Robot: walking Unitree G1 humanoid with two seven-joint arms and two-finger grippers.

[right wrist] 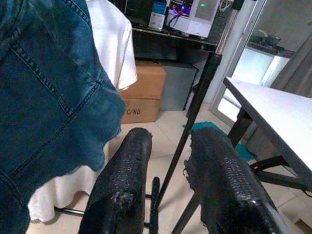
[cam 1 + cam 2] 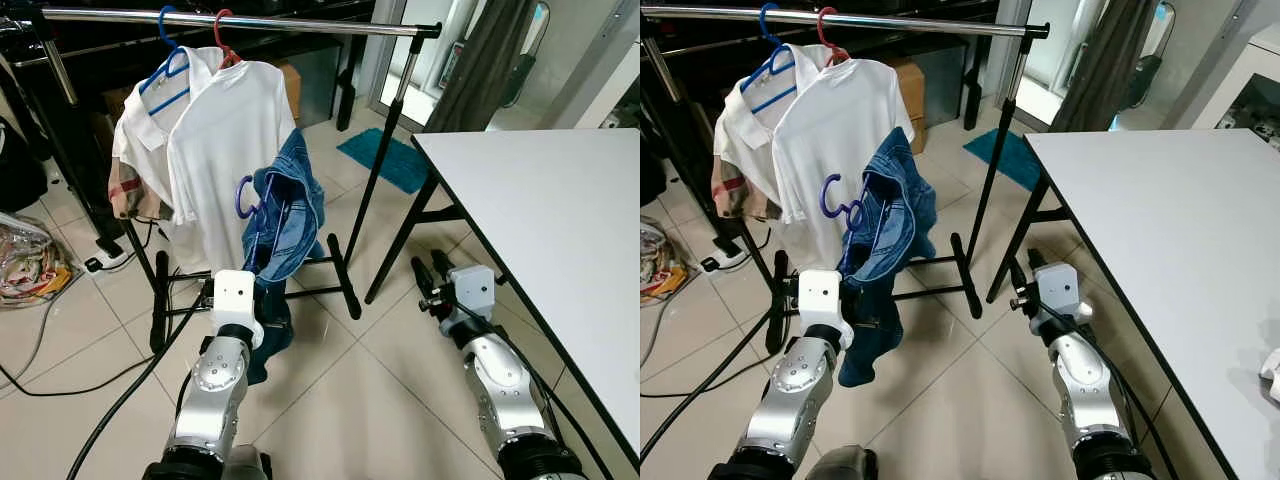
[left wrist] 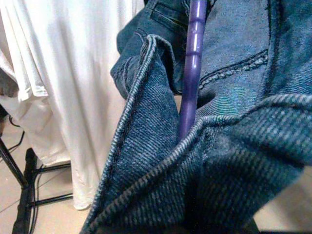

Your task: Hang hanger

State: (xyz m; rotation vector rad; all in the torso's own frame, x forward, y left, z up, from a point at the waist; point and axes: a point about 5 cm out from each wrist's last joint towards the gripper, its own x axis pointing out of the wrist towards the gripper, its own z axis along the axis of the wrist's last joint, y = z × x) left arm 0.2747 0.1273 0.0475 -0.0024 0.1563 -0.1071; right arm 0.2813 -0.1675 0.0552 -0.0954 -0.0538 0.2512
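Observation:
A purple hanger [image 2: 243,196] carrying a blue denim garment [image 2: 292,212] is held up in the air over my left wrist. My left gripper [image 2: 252,270] is shut on it, its fingers buried in the denim; the left wrist view shows the hanger's purple bar [image 3: 191,73] running through the folds. The hanger sits well below the metal rail [image 2: 270,22] and in front of two white shirts [image 2: 222,140] hung on a blue hanger [image 2: 165,78] and a red hanger [image 2: 226,32]. My right gripper [image 2: 432,270] is low on the right, open with nothing in it.
A white table [image 2: 560,200] fills the right side, its black legs close to the rack's right post [image 2: 385,150]. The rack's black feet [image 2: 340,275] cross the tiled floor. Cables [image 2: 60,370], a power strip [image 2: 108,260] and a bag [image 2: 25,260] lie on the left.

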